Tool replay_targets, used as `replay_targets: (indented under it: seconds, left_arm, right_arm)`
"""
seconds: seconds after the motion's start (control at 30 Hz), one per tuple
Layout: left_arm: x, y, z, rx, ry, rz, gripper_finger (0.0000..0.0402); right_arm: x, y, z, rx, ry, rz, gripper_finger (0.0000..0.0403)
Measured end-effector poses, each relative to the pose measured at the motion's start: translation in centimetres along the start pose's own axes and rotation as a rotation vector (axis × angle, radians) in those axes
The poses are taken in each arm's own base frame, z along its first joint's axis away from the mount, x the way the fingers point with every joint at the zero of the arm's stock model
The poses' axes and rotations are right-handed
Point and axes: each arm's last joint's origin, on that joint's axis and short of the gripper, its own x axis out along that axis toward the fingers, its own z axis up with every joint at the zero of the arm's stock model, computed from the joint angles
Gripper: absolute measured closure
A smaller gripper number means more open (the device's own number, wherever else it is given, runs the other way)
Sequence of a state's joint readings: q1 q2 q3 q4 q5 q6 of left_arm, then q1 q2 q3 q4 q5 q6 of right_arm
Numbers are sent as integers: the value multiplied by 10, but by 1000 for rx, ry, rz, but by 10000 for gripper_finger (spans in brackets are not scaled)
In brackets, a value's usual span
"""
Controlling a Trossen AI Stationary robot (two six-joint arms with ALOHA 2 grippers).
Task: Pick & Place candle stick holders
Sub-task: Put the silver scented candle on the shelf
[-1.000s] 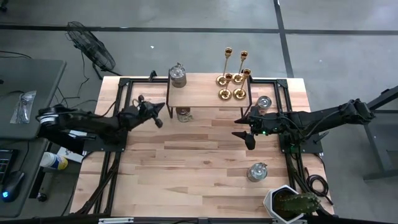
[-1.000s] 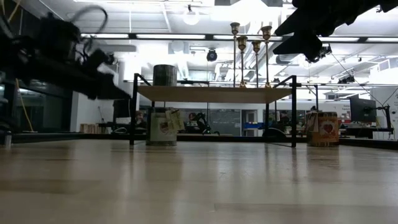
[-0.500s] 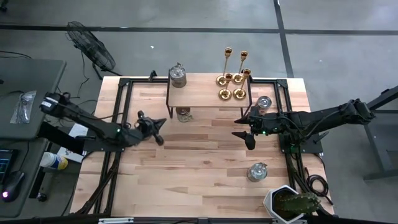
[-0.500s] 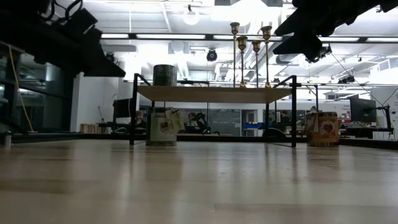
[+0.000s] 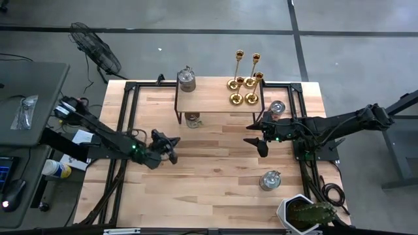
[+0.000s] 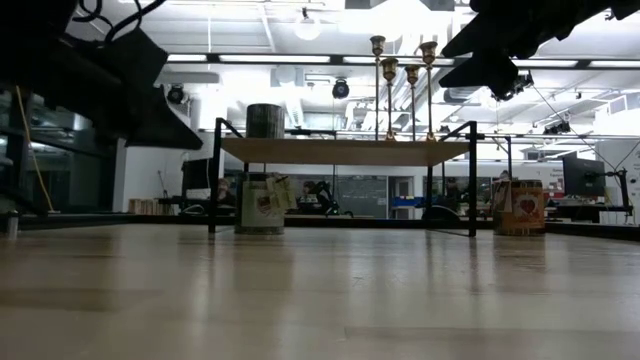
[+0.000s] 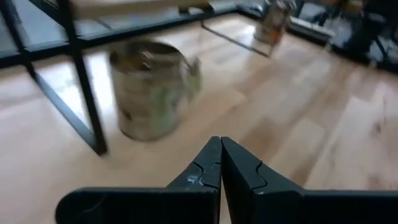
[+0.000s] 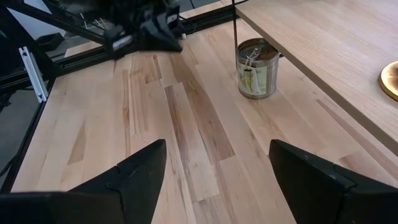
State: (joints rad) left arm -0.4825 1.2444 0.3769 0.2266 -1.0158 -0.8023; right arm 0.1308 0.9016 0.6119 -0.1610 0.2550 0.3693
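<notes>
4 candle stick holders atop shelf

Wooden table with black frame. Small raised wooden shelf on black legs at the far middle; a lidded silver-grey jar on its far left corner, a tin beneath its left end. Another jar just right of the shelf, a third near right. Potted cactus at the near right corner. Floor fan off the far left.

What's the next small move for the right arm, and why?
Probably hold the right gripper still while the left arm moves. Its fingers are open and empty, and all four holders stand untouched at the shelf's right end.
</notes>
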Motion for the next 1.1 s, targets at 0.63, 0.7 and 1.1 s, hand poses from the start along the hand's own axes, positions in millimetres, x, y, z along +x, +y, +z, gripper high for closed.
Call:
replay_targets:
  seconds: [0.63, 0.7, 1.1]
  left_arm:
    - [87, -85, -25, -4, -61, 167, 239]
    - [95, -86, -26, 0, -137, 253, 199]
    - [114, -94, -33, 24, -226, 366, 130]
  right_arm:
    - [0, 0, 0, 0, 0, -1, 125]
    - [0, 0, 0, 0, 0, 0, 125]
    - [0, 0, 0, 0, 0, 0, 125]
